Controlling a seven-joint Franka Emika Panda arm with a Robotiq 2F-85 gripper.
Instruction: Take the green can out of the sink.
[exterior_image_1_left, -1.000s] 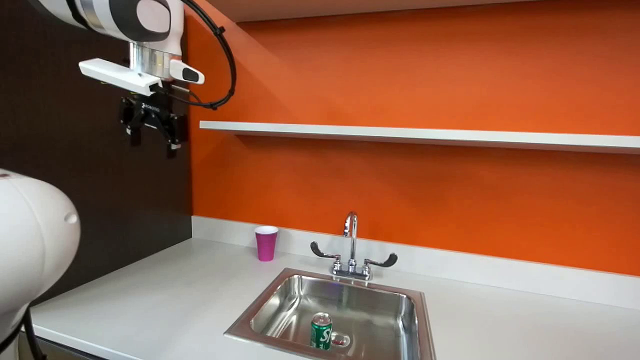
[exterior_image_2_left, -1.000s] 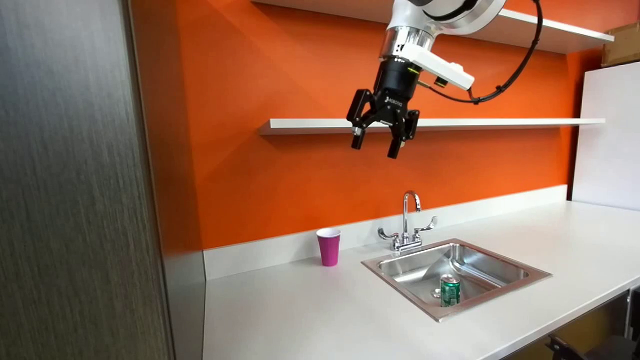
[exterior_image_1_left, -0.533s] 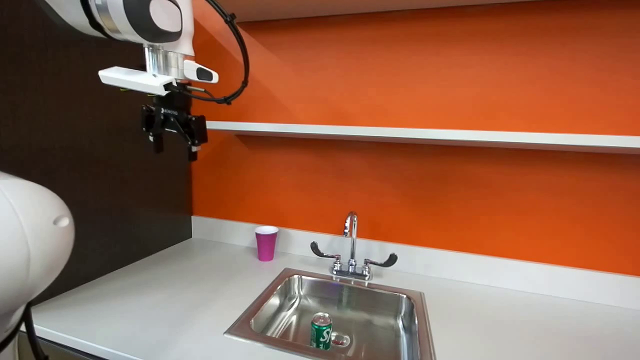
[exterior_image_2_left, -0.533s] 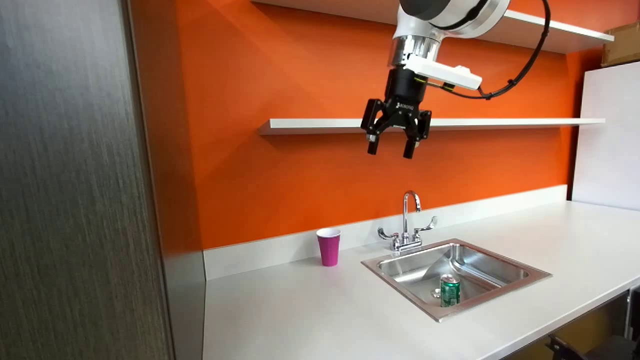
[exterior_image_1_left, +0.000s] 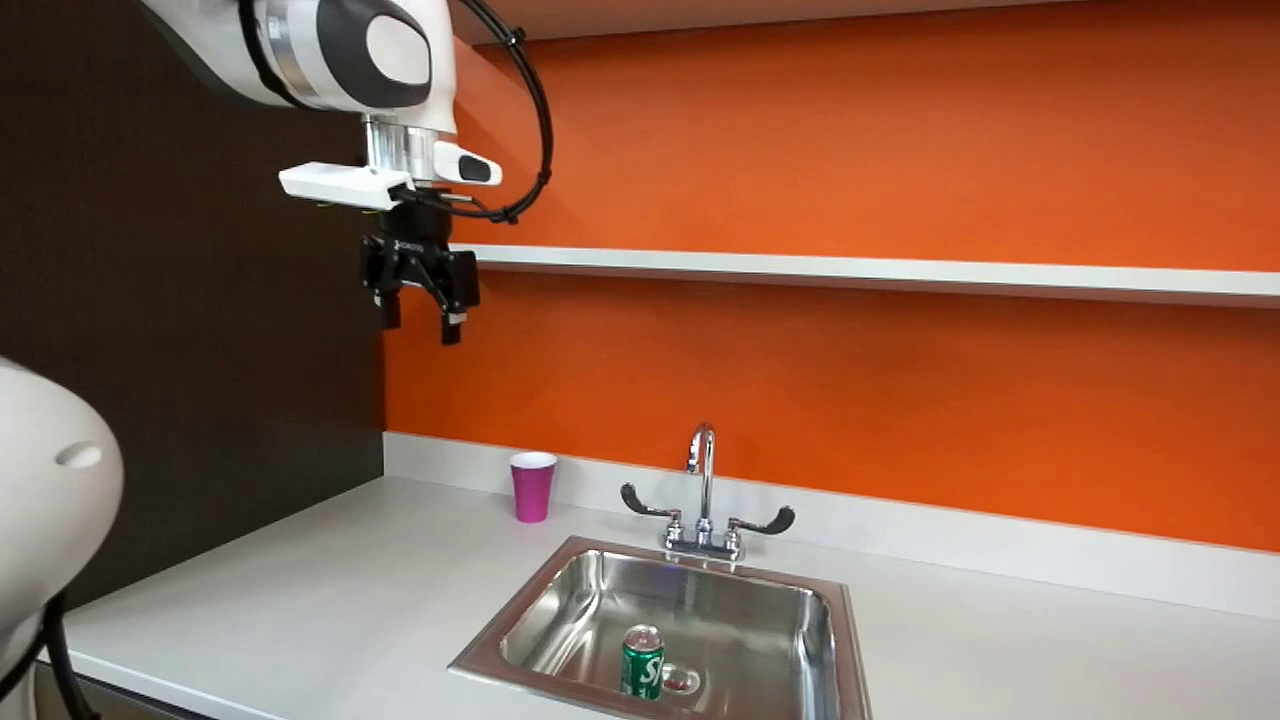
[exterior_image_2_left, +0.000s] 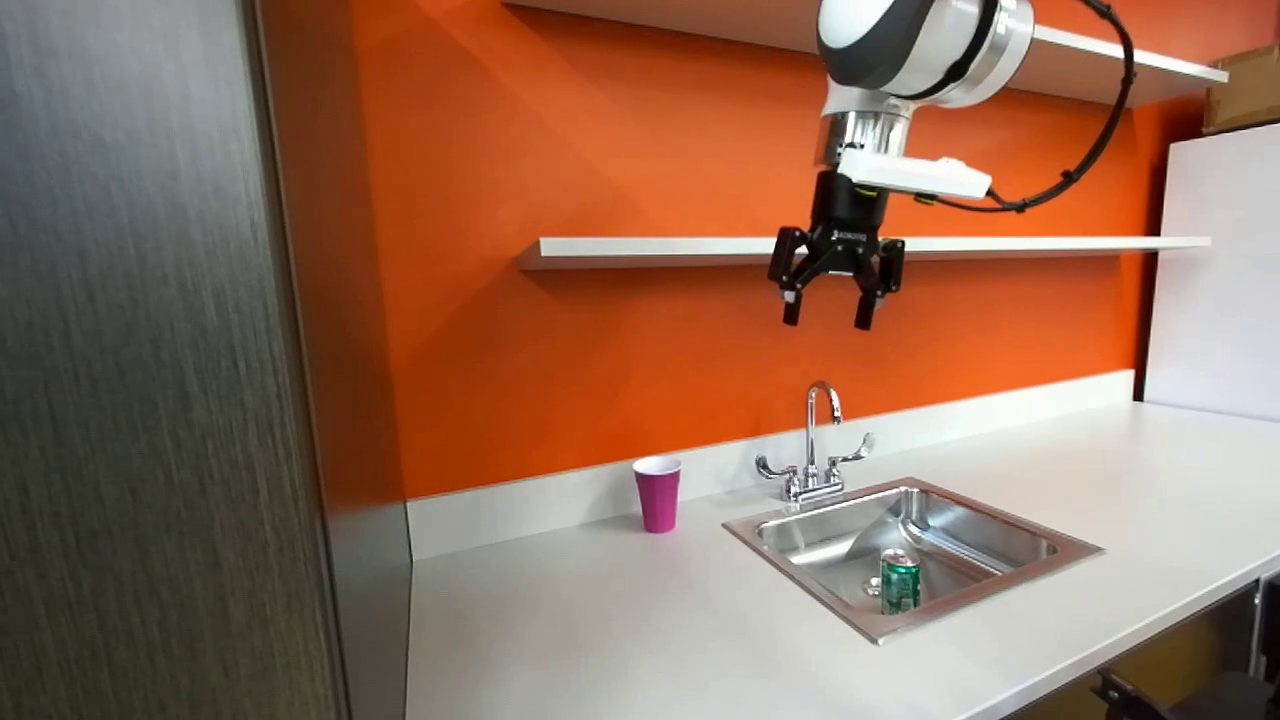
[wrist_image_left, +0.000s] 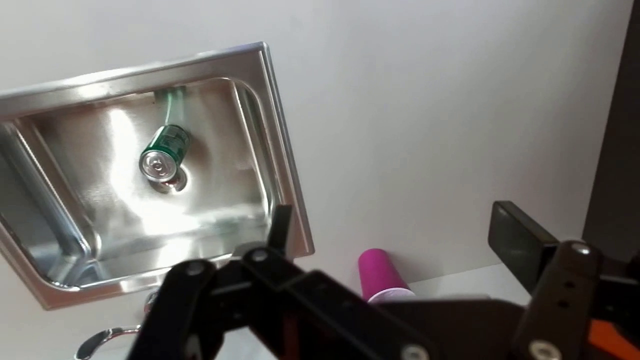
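The green can (exterior_image_1_left: 641, 665) stands upright on the floor of the steel sink (exterior_image_1_left: 530, 600), beside the drain. The can (exterior_image_2_left: 900, 583) and the sink (exterior_image_2_left: 1000, 583) also show in an exterior view from another side. In the wrist view the can (wrist_image_left: 169, 145) shows its silvery top, left of my fingers, inside the sink (wrist_image_left: 279, 140). My gripper (exterior_image_1_left: 421, 324) points down, high above the counter, well apart from the can. Its fingers are spread with nothing between them, as the gripper (exterior_image_2_left: 828, 313) and the wrist view's gripper (wrist_image_left: 392, 220) show.
A pink cup (exterior_image_1_left: 532, 490) stands on the counter by the back wall, left of the faucet (exterior_image_1_left: 706, 500). The faucet has two lever handles. A white shelf (exterior_image_2_left: 620, 250) runs along the orange wall. A dark panel (exterior_image_1_left: 200, 300) closes the left side.
My gripper has moved right and somewhat lower in both exterior views, and hangs more nearly vertical. Its fingers stay spread. The can and cup have not moved.
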